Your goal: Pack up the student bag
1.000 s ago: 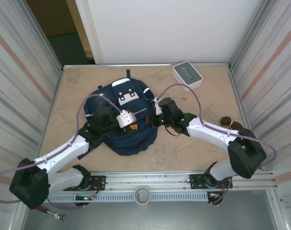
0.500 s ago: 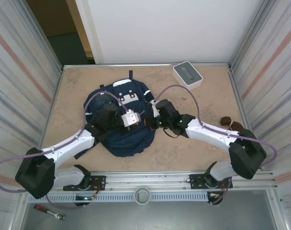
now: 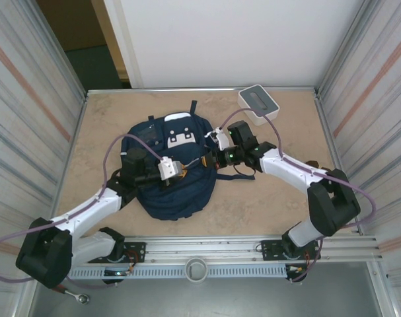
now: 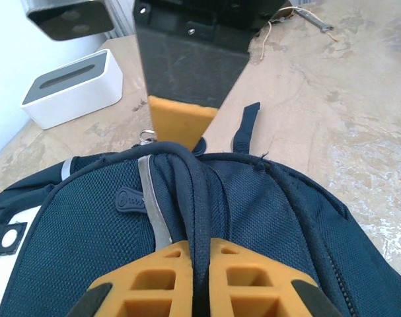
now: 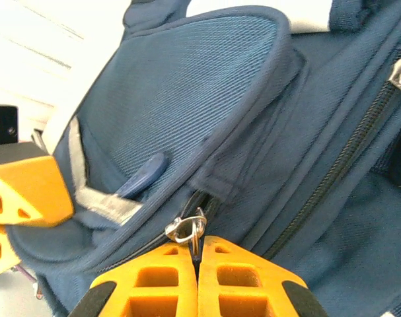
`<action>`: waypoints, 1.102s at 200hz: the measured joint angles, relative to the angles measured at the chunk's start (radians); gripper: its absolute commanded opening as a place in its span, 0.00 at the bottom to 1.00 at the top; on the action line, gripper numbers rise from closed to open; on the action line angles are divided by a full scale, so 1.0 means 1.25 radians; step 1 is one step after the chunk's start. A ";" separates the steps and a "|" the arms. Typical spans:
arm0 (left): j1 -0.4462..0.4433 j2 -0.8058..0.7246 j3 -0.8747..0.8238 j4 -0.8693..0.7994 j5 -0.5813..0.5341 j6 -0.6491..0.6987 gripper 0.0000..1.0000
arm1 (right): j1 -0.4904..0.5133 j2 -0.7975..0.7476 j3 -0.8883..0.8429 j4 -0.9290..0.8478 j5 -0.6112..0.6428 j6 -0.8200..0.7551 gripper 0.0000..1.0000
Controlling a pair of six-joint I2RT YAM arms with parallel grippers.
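Observation:
The student bag, a navy-blue backpack with white patches, lies flat mid-table between both arms. My left gripper is shut on a raised fold of the bag's fabric beside a reflective stripe; the left wrist view has the fold pinched between the orange fingers of that gripper. My right gripper faces it from the right. In the right wrist view this gripper is shut on the metal zipper pull at the seam of a zipper. The bag's inside is hidden.
A white box stands at the back right corner, close behind the right arm. A small brown object lies by the right wall. Metal walls close in both sides. Bare tabletop lies left of and in front of the bag.
My left gripper has closed on the bag's fabric fold. The right gripper, still holding the zipper pull, has barely moved, and the bag lies about where it was.

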State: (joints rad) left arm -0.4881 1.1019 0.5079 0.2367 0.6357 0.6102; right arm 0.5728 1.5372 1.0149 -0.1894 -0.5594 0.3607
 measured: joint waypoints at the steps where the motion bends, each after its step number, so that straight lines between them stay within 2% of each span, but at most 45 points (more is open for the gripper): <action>1: 0.000 0.001 0.000 0.000 0.001 0.000 0.06 | 0.000 0.001 0.001 -0.001 0.000 0.000 0.00; 96: 0.004 0.074 0.044 -0.023 0.029 -0.001 0.06 | -0.020 0.089 0.074 -0.087 -0.015 0.000 0.01; 115: 0.004 0.074 0.044 -0.024 0.028 -0.001 0.06 | -0.023 0.097 0.080 -0.089 -0.024 0.001 0.06; 140: 0.004 0.074 0.044 -0.025 0.027 -0.001 0.06 | -0.025 0.099 0.082 -0.092 -0.032 0.000 0.18; 182: 0.004 0.073 0.044 -0.025 0.036 0.000 0.06 | -0.064 0.033 0.028 -0.095 0.032 -0.002 0.39; 220: 0.004 0.073 0.044 -0.025 0.039 -0.001 0.07 | -0.133 -0.028 -0.020 -0.060 0.051 0.035 0.44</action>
State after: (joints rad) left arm -0.4831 1.1931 0.5629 0.2054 0.6846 0.6094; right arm 0.4068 1.5017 0.9905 -0.2649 -0.4957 0.4046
